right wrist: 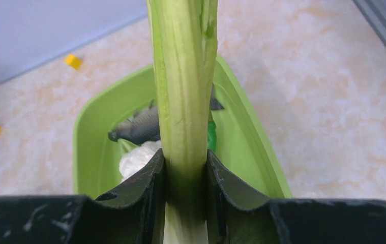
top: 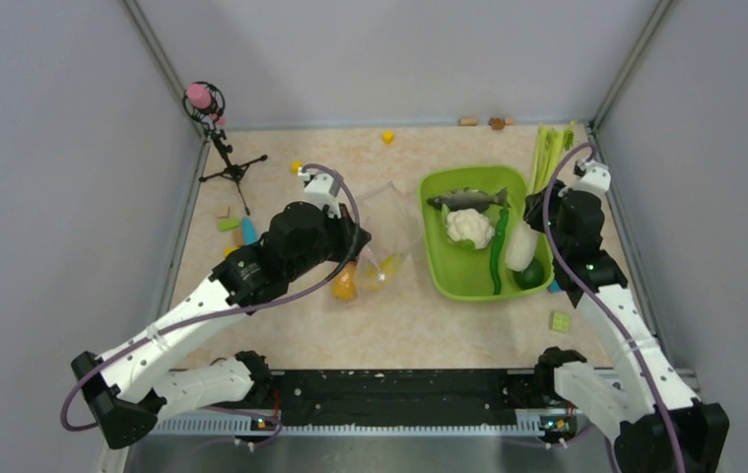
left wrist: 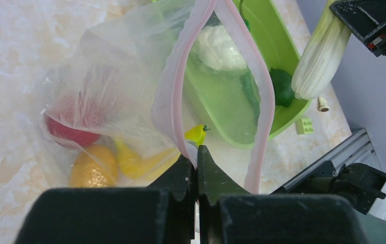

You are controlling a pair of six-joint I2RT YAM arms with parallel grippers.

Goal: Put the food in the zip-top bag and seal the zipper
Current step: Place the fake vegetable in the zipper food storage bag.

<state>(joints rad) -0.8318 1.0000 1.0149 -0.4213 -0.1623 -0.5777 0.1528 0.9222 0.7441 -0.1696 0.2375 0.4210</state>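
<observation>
The clear zip-top bag (top: 381, 246) (left wrist: 119, 81) lies left of the tray with its mouth held open. My left gripper (left wrist: 197, 152) (top: 355, 238) is shut on one lip of the pink zipper (left wrist: 173, 86). Food inside the bag: a red tomato (left wrist: 71, 133), an orange piece (left wrist: 91, 170) and yellow pieces (left wrist: 129, 160). My right gripper (right wrist: 185, 162) (top: 539, 215) is shut on a pale green leafy stalk (right wrist: 183, 81) (top: 522, 246) (left wrist: 318, 61), held over the tray's right side. White cauliflower (top: 466, 227), a long green piece (top: 499, 251) and a dark green item (top: 530, 274) lie in the tray.
The lime-green tray (top: 453, 271) also holds a grey toy fish (top: 468, 199). A small tripod with a pink head (top: 214, 133) stands at the back left. Loose blocks lie about: yellow (top: 387, 136), green (top: 560, 320), more at the left (top: 232, 225). Grey walls enclose three sides.
</observation>
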